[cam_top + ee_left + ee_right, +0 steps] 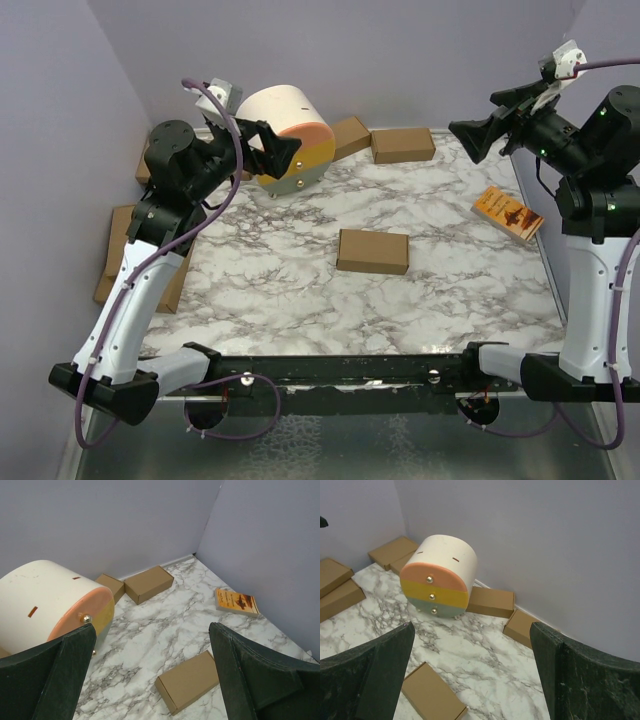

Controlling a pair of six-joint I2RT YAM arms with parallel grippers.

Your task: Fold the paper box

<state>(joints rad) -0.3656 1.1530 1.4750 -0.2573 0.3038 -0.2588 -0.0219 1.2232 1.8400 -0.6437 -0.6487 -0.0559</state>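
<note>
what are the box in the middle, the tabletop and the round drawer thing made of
Paper box: plain brown cardboard, matte, with folded edges. Table: marble pattern, possibly printed laminate rather than stone. Round drawer unit: smooth cream shell, likely painted wood or plastic, shiny metal-looking knobs.

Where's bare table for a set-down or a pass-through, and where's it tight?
Free: the wide near strip of table in front of the paper box; the marble between it and the drawer unit; the gap between it and the booklet. Crowded: back wall, drawer unit plus spare boxes; left edge, stacked boxes.
</note>
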